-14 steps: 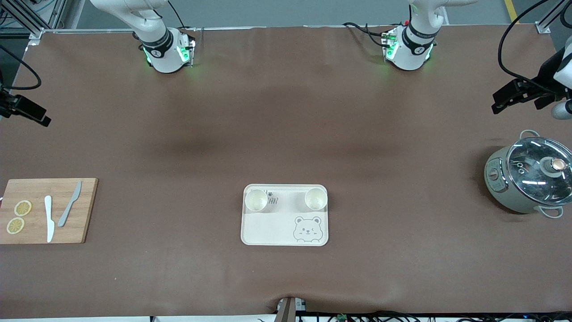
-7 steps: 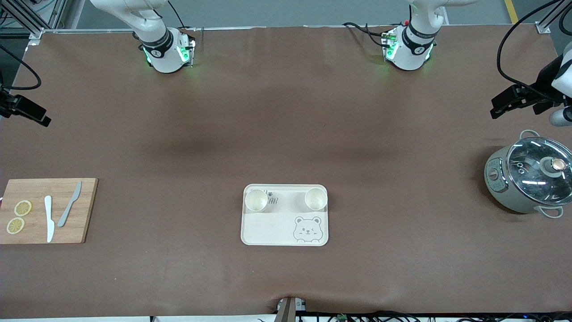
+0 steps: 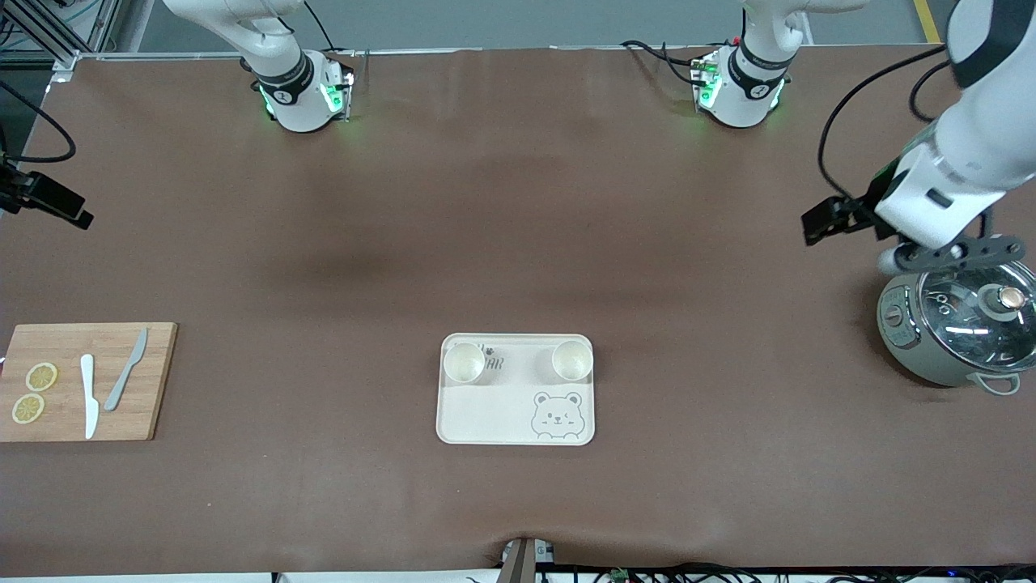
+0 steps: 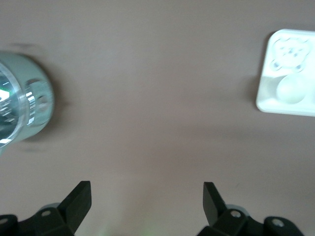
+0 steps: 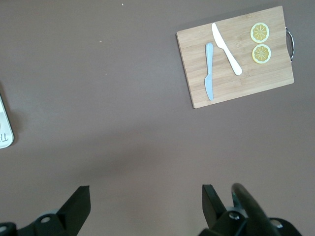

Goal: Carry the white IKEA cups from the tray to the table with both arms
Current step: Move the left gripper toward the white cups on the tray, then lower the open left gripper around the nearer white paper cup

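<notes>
Your left claw point(image 4: 146, 204) has swung in over the counter point(image 3: 518, 243) beside the pot point(image 3: 959, 328), jaws spread, empty; right claw point(image 5: 146, 206) likewise agape. Both cups point(image 3: 464, 361) point(image 3: 572, 359) stand on the bear tray point(image 3: 494, 413)

The left arm rises from its green-lit base near the far edge of the table and reaches out high toward its own end, its white forearm angled downward and its wrist bent. The left gripper point(image 4: 146, 199) hangs in the air with its dark fingers point(image 4: 78, 199) spread wide apart — nothing between them. The right arm climbs from its base at the far edge and swings out past the right arm's end of the table, so only a dark piece of it shows there in the front view. The right gripper point(image 5: 146, 204) also has its fingers point(image 5: 80, 202) parted and empty.
</notes>
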Controlling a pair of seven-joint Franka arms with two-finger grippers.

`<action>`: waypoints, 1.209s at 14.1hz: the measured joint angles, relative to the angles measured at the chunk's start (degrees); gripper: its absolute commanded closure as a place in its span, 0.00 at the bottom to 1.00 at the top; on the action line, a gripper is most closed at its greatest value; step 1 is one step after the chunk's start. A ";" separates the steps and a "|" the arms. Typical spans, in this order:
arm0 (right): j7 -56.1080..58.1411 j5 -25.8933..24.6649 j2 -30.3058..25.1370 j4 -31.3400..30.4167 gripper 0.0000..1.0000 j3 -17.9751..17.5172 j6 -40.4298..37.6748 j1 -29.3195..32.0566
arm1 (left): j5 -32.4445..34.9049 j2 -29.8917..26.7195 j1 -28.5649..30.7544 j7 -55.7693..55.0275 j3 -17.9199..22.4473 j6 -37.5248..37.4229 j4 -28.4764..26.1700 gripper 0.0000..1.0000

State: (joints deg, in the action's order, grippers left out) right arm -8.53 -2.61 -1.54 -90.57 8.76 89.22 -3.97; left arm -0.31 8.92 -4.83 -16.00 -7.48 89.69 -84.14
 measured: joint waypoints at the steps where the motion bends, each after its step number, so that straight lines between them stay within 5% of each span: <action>1: 0.00 0.00 0.00 0.01 0.00 -0.03 0.00 -0.03 | -0.53 1.35 -0.55 -0.85 -0.01 1.44 0.02 0.00; 17: 0.00 0.00 0.00 0.06 0.00 -0.11 0.00 -0.14 | -1.02 22.31 -19.61 -31.27 -0.28 25.69 0.09 0.00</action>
State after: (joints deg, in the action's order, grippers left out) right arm -8.53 -2.61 -1.54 -90.51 8.65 89.22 -4.11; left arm -1.34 31.23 -24.44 -47.27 -7.75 115.38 -84.06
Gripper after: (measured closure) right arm 0.000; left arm 0.000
